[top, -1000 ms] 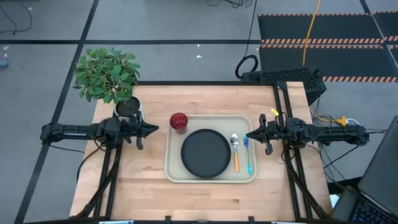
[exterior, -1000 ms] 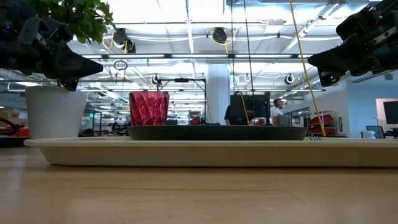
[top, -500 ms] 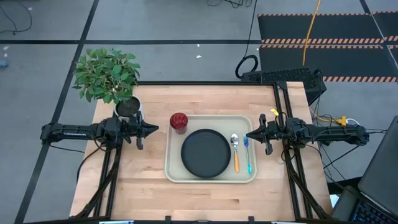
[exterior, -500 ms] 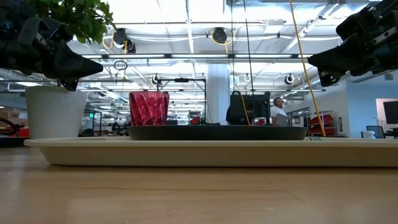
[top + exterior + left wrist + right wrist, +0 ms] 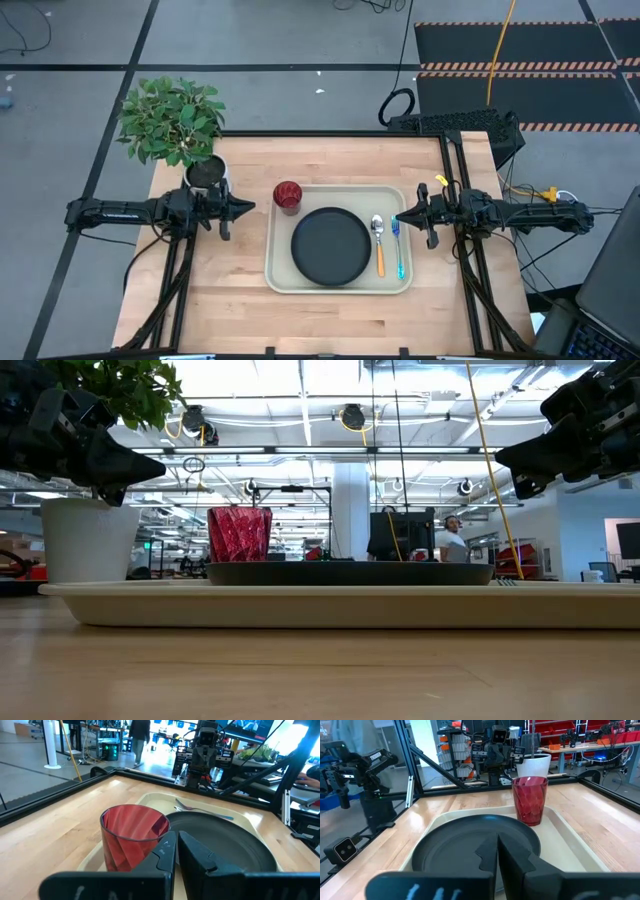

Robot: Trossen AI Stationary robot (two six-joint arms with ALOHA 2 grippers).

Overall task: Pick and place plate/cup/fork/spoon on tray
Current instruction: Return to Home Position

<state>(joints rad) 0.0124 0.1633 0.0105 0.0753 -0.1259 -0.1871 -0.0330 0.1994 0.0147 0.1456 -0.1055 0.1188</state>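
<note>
High view: one plate (image 5: 331, 246), cup (image 5: 287, 196), fork (image 5: 398, 250), spoon (image 5: 378, 245) on tray (image 5: 340, 287).

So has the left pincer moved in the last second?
No. The left pincer sits at the same spot beside the plant pot, short of the tray.

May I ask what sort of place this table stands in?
Most likely a robotics lab in a big open hall: another robot arm stands nearby, workbenches line the back, and strip lights run overhead.
</note>
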